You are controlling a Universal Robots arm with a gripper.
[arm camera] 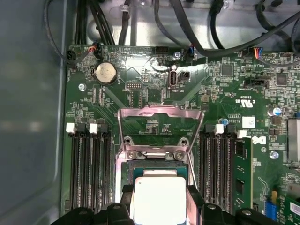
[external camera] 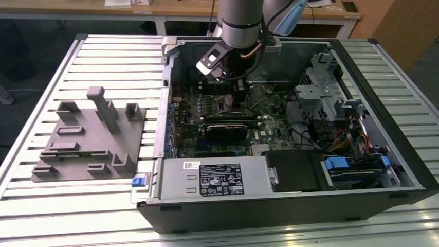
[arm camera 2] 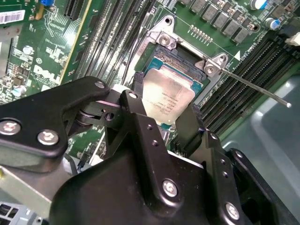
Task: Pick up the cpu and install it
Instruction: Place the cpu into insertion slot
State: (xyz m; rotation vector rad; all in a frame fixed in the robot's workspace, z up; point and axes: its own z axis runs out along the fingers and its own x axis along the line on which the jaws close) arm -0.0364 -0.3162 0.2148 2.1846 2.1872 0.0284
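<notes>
Exterior view: arm point(external camera: 241, 23) reaching steeply down into the open case point(external camera: 391, 118), wrist pointing almost straight down, gripper point(external camera: 232, 100) low over the motherboard point(external camera: 188, 116) near its middle; grey fixture point(external camera: 86, 141) well apart on the table, toward the exterior view's left. Second wrist view: cpu point(arm camera 2: 168, 96), flat square chip with pale metal top, clamped edge to edge in the gripper point(arm camera 2: 164, 110), its two black fingers point(arm camera 2: 188, 129) pressing opposite sides; the chip sits directly over the socket point(arm camera 2: 185, 58), whether just above it or touching cannot be told; lever point(arm camera 2: 262, 91) swung free. First wrist view: cpu point(arm camera: 158, 197) in the same edge grip, over the socket point(arm camera: 159, 165), with the load plate point(arm camera: 159, 117) standing raised beyond it. Handling, as judged: light, rigid, smooth-sided and so liable to slip under a weak pinch; the underside contacts and the socket pins are probably fragile, so hold belongs on the two opposite edges only, kept level, never on the faces; a tilted or skewed seating would risk bent pins.
</notes>
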